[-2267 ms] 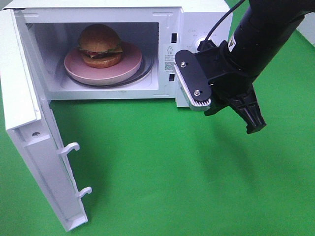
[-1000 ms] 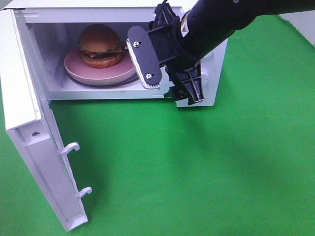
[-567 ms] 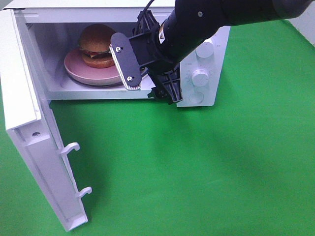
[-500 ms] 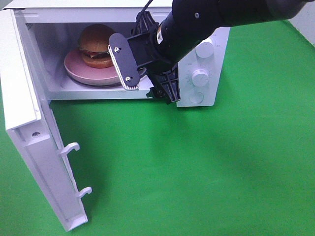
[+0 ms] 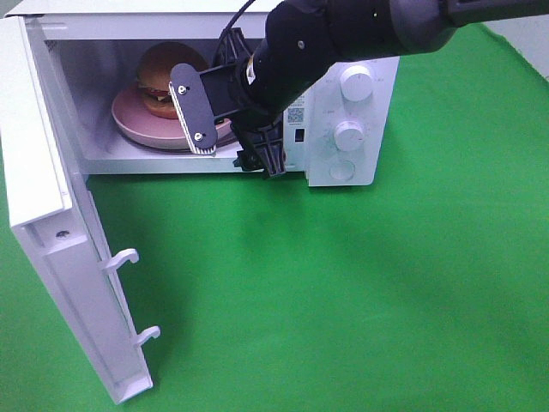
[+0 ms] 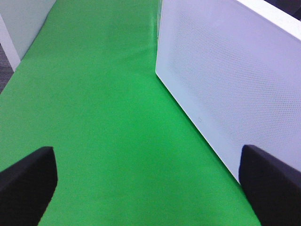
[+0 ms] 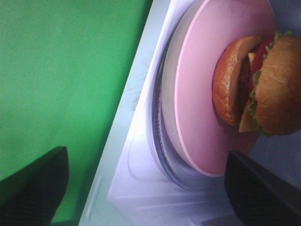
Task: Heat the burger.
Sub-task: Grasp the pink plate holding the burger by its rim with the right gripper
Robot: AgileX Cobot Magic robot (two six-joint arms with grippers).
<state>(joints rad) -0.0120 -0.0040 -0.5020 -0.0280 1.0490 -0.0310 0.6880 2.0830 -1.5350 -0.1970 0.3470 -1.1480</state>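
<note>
The burger [image 5: 163, 75] sits on a pink plate [image 5: 137, 127] inside the open microwave [image 5: 343, 176], on the round glass turntable [image 7: 162, 155], toward the back left of the cavity. From here it looks like a soft, stacked thing: a glossy bun over lettuce, cheese and a dark patty, light enough, but likely to squash or slide apart if pinched from the sides. I'd judge the plate's rim the safer place to take hold, since the plate is stiff and carries the burger whole; its surface looks smooth, so a grip could slip. The right gripper [image 5: 233, 146] hangs at the mouth of the cavity, just in front of the plate's near edge, its fingers [image 7: 33, 188] spread wide with nothing between them; the wrist view looks straight past them at the plate and burger. The left gripper [image 6: 150, 188] is well apart from all this, high over the green worktop [image 5: 343, 300] beside a white perforated panel [image 6: 225, 80], its fingers likewise wide and empty. The microwave door [image 5: 51, 240] stands swung fully out to the left. With the food already inside, what seems next is gripping the plate's rim with the right gripper.
</note>
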